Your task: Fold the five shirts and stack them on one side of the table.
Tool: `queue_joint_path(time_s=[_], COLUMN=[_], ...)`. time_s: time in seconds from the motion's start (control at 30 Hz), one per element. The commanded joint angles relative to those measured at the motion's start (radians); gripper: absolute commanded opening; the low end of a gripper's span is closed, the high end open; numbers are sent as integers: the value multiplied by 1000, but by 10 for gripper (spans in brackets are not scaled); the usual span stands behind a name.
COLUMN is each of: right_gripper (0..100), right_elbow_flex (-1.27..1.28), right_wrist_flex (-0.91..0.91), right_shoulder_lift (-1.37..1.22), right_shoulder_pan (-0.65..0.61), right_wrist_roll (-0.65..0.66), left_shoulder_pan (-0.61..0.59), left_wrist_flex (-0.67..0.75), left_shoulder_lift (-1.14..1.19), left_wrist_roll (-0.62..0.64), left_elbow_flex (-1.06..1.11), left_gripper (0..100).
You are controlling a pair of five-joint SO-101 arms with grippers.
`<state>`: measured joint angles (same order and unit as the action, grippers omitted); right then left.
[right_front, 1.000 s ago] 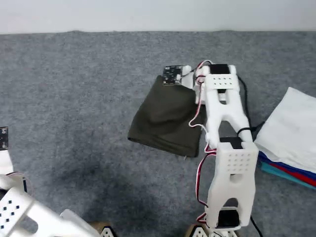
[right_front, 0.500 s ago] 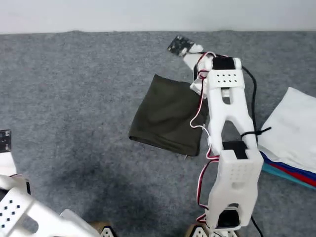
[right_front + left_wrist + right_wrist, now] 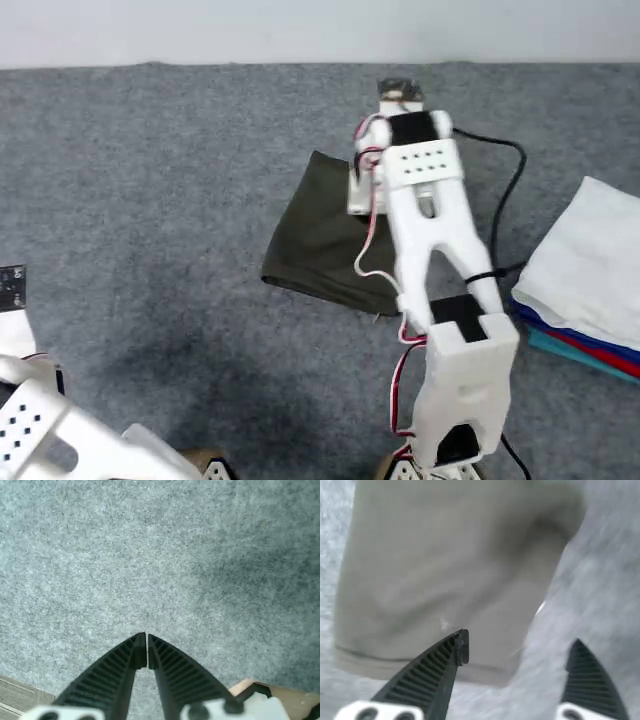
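My right tool (image 3: 520, 647) has moved back a little from the far edge of the shirt and now hangs over the olive shirt (image 3: 320, 235), jaws wide apart, holding nothing; the shirt lies folded mid-desk, released; I judge it ready to be carried to the stack (image 3: 590, 270) at the right edge; my left tool (image 3: 147, 650) is closed, empty, by the near left corner.

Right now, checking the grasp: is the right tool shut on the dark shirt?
No, the right tool is open over the dark shirt, jaws wide apart.
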<state>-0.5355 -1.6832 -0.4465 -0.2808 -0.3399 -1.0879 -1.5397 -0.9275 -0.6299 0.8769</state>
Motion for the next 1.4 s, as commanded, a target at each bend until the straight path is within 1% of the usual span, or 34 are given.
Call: queue_joint_path(time_s=[0.0, 0.07, 0.13, 0.4, 0.53, 0.67, 0.73, 0.83, 0.87, 0.93, 1.0, 1.1, 1.37], right_gripper=[427, 455, 449, 344, 307, 248, 179, 34, 0, 29, 6, 9, 9], right_elbow_flex=[-55, -55, -55, -58, -61, -63, -63, -63, -63, -63, -63, -63, -63], right_wrist_flex=[-27, 10, 56, 302, 351, 331, 312, 300, 292, 269, 246, 188, 18], right_shoulder_lift=[61, 28, -18, -262, -381, -435, -435, -433, -430, -410, -369, -272, 64], right_shoulder_pan=[-13, -10, -8, -10, -10, -5, 4, 24, 31, 45, 62, 93, 189], right_wrist_roll=[-176, -209, -218, -218, -216, -216, -213, -209, -192, -124, -38, 52, 138], left_shoulder_pan=[6, 6, 6, 6, 6, 6, 6, 6, 6, 6, 6, 6, 6], left_wrist_flex=[29, 28, 28, 23, 23, 25, 28, 28, 28, 28, 28, 29, 29], left_shoulder_lift=[-17, -17, -17, -17, -17, -17, -17, -17, -17, -17, -17, -17, -17], left_wrist_roll=[-8, -8, -8, -8, -8, -8, -8, -8, -8, -8, -8, -8, -9], left_elbow_flex=[-1, -1, -1, -1, -1, -1, -1, -1, -1, -1, -1, -1, -1], left_gripper=[15, 15, 15, 15, 15, 15, 15, 15, 15, 15, 15, 15, 15])
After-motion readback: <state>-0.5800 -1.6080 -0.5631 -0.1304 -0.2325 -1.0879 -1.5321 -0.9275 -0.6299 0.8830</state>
